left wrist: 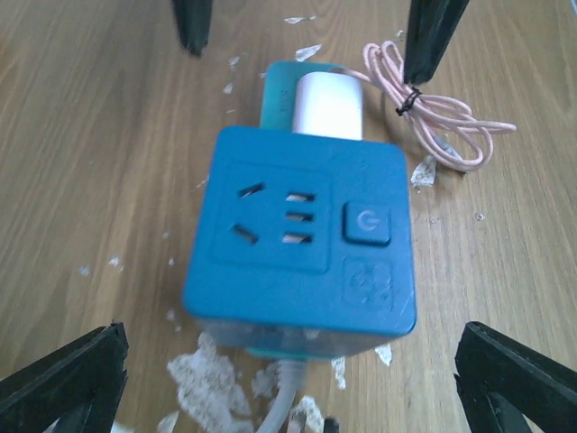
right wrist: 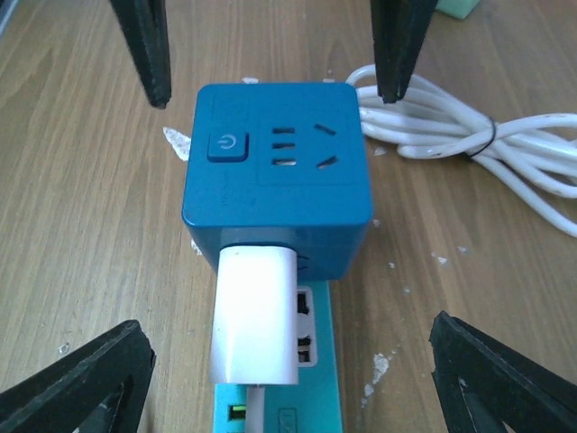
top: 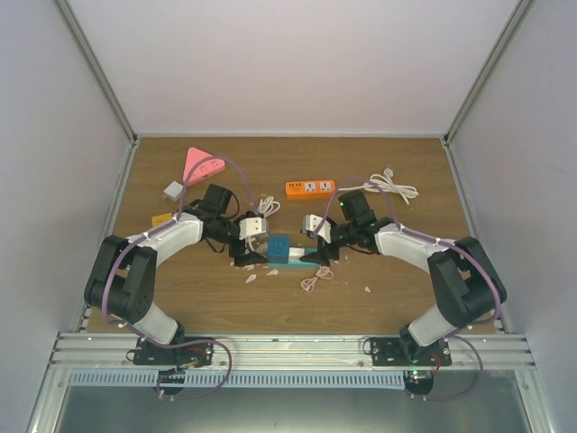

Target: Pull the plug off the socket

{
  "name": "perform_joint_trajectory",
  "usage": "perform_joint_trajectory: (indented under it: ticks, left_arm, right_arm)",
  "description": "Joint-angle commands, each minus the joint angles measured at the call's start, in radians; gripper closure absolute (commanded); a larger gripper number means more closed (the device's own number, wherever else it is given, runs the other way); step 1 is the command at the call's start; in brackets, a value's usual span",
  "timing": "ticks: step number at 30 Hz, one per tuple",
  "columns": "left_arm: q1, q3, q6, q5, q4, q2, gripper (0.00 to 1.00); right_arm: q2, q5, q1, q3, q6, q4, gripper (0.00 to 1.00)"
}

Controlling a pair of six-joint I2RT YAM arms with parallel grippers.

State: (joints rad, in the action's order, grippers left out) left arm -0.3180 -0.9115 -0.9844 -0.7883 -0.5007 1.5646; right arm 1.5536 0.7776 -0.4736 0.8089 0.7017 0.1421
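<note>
Socket (left wrist: 302, 239): blue cube, on the teal strip near the table's middle, between the 2 arms; top face with 1 outlet set and 1 power button.
Plug (right wrist: 257, 316): white, seated in the cube's side face toward the right arm, lying out over the teal strip (right wrist: 320, 379); not yet pulled out.
Teal strip: flat on the table under the plug, 1 end tucked under the socket.
Left gripper (left wrist: 313, 32): spread wide, 1 finger on each side of the socket, both clear of it, nothing pinched; tips near the cube's side away from the plug.
Right gripper (right wrist: 275, 50): spread wide, straddling plug and socket from the opposite side, fingers apart from both, holding nothing.
Pink cable (left wrist: 442, 117): thin, coiled and tied, on the table just beside the socket, near 1 right fingertip.
White cable (right wrist: 469, 135): thicker, bundled with a dark tie, beside the socket on its far side.
Scraps (left wrist: 212, 374): white flecks scattered on the wood around the socket.
Far part of table: pink block (top: 203, 162), triangular, at left; orange strip (top: 309, 188) toward the middle; white coil (top: 392, 187) to its right; all well apart from the socket.
</note>
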Motion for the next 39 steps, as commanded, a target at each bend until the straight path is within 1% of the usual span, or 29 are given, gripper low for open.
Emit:
perform_joint_trajectory:
  ticks: [1, 4, 8, 15, 19, 21, 23, 26, 31, 34, 39]
  left_arm:
    - [-0.060, 0.048, 0.030, -0.001, 0.200, -0.024, 0.01]
    - [-0.084, 0.058, 0.041, 0.016, 0.243, -0.011, 0.01]
    - [-0.100, 0.061, 0.046, 0.016, 0.269, 0.009, 0.01]
    - [-0.123, 0.051, 0.045, 0.025, 0.260, 0.046, 0.13]
    - [-0.124, 0.059, 0.050, 0.031, 0.268, 0.046, 0.17]
    - [-0.126, 0.064, 0.049, 0.034, 0.268, 0.048, 0.22]
    - [-0.127, 0.071, 0.049, 0.041, 0.268, 0.048, 0.27]
    - [-0.127, 0.079, 0.048, 0.049, 0.266, 0.045, 0.40]
    - [-0.127, 0.080, 0.034, 0.089, 0.231, 0.041, 0.59]
    - [-0.126, 0.069, 0.026, 0.122, 0.206, 0.044, 0.68]
    - [-0.121, 0.054, 0.014, 0.151, 0.172, 0.055, 0.78]
  right_arm:
    - [0.050, -0.099, -0.046, 0.025, -0.010, 0.014, 0.16]
    - [0.071, -0.139, -0.069, 0.038, -0.020, -0.001, 0.21]
    - [0.090, -0.170, -0.091, 0.051, -0.031, -0.012, 0.30]
    - [0.106, -0.163, -0.110, 0.067, -0.028, -0.005, 0.49]
    - [0.112, -0.156, -0.117, 0.071, -0.013, 0.022, 0.53]
    - [0.116, -0.158, -0.117, 0.072, -0.009, 0.040, 0.55]
    - [0.113, -0.166, -0.117, 0.065, -0.005, 0.050, 0.60]
    - [0.107, -0.184, -0.117, 0.053, 0.001, 0.060, 0.67]
    - [0.102, -0.207, -0.108, 0.050, 0.011, 0.082, 0.72]
    - [0.105, -0.213, -0.093, 0.054, 0.014, 0.102, 0.76]
    - [0.104, -0.204, -0.055, 0.054, 0.026, 0.140, 0.85]
